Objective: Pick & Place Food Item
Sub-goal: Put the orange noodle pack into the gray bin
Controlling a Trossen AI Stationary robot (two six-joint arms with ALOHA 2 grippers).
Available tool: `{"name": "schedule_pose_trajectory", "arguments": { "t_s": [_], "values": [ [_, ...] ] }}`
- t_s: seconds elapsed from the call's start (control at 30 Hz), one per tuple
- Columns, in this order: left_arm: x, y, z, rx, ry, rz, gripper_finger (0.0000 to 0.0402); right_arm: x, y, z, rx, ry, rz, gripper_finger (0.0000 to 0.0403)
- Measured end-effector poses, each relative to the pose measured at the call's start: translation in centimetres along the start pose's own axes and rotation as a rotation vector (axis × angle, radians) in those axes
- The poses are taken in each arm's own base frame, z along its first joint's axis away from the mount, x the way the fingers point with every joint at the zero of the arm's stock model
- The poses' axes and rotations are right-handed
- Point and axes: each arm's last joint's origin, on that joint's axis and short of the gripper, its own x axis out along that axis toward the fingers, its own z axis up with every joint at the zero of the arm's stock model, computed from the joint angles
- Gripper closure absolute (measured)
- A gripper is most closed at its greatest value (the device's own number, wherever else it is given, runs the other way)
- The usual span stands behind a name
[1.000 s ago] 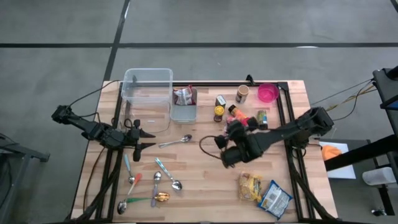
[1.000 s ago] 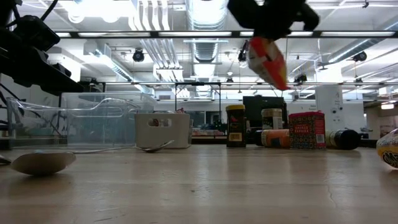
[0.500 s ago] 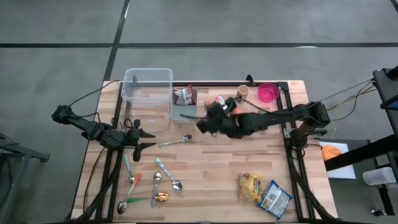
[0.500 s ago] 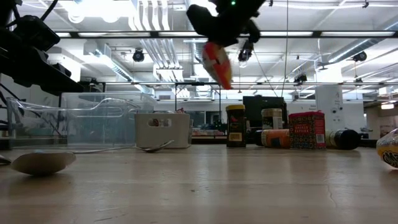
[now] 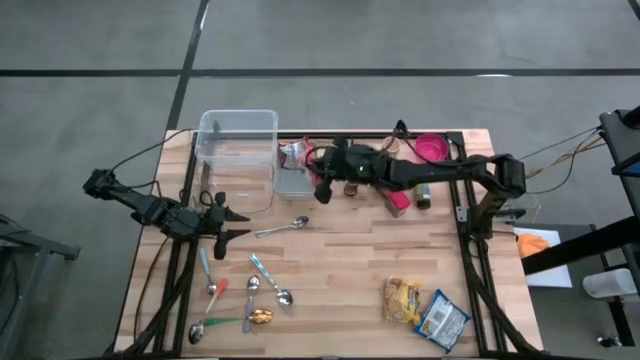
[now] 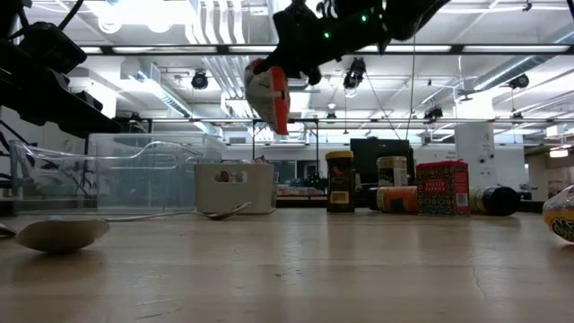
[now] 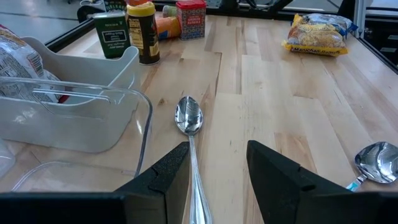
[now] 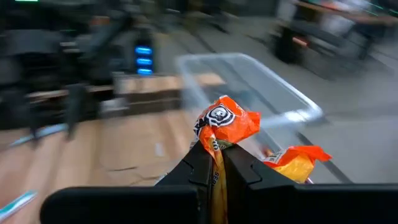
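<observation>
An orange and white snack bag (image 6: 267,95) hangs high over the table with my right gripper (image 8: 215,163) shut on it. In the high view this gripper (image 5: 322,172) reaches in from the table's right, beside a small white bin (image 5: 296,180) holding a red and white packet (image 5: 296,152). A clear plastic bin (image 5: 237,150) stands to that bin's left. My left gripper (image 7: 217,168) waits open at the table's left, low over the table, with a spoon (image 7: 188,118) lying just beyond its fingers. My right gripper pinches the snack bag's crumpled end (image 8: 216,144) between its two fingers. The fingers come nearly level from the table's right side. The bag hangs tilted below them (image 6: 269,108), lifted well clear of the table.
Spice jars and bottles (image 5: 400,195) and a pink bowl (image 5: 431,150) stand at the far right. A yellow bag (image 5: 402,298) and a blue bag (image 5: 441,320) lie near the front right. Several spoons (image 5: 250,295) lie at the front left.
My right gripper has swung from the table's middle toward its far left, up to the small white bin, and has tipped from pointing down to nearly level. The snack bag has travelled with it, staying lifted clear.
</observation>
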Motion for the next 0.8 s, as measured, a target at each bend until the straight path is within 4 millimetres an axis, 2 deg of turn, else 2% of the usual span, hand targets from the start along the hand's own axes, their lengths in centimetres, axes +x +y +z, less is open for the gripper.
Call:
{"name": "schedule_pose_trajectory", "arguments": {
  "t_s": [0.17, 0.33, 0.53, 0.8],
  "values": [
    [0.0, 0.0, 0.0, 0.000, 0.000, 0.000, 0.0238, -0.1, -3.1, -0.1, -0.055, -0.092, 0.220, 0.0392],
    [0.0, 0.0, 0.0, 0.000, 0.000, 0.000, 0.0238, 0.4, -5.2, -0.5, -0.076, -0.119, 0.298, 0.0392],
    [0.0, 0.0, 0.0, 0.000, 0.000, 0.000, 0.0238, 3.6, -7.6, -0.7, -0.081, -0.157, 0.515, 0.0392],
    [0.0, 0.0, 0.0, 0.000, 0.000, 0.000, 0.0238, 8.6, -11.3, -1.5, 0.004, -0.166, 0.755, 0.0392]
  ]
}}
